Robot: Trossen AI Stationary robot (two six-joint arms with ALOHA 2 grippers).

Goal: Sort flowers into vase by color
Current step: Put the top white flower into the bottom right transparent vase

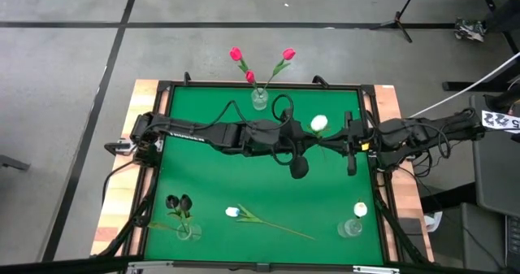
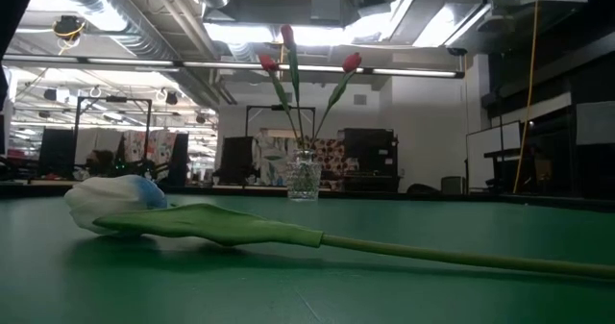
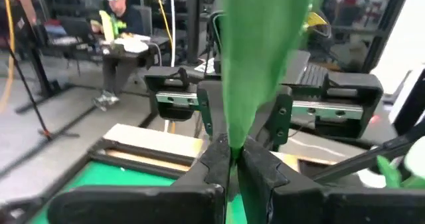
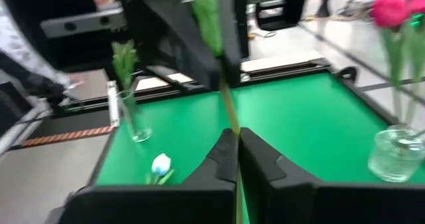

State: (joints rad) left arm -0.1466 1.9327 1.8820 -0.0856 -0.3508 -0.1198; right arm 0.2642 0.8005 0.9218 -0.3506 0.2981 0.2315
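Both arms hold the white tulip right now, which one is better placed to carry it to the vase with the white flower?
Probably right. Both the left gripper and right gripper clamp the white tulip; the small clear vase holding a white flower stands on the right arm's side.

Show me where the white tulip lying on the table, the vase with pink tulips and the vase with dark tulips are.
White tulip lying on the table (image 1: 233, 212): high view, its head.
Vase with pink tulips (image 1: 259, 100): high view, the glass.
Vase with dark tulips (image 1: 188, 232): high view, the glass.
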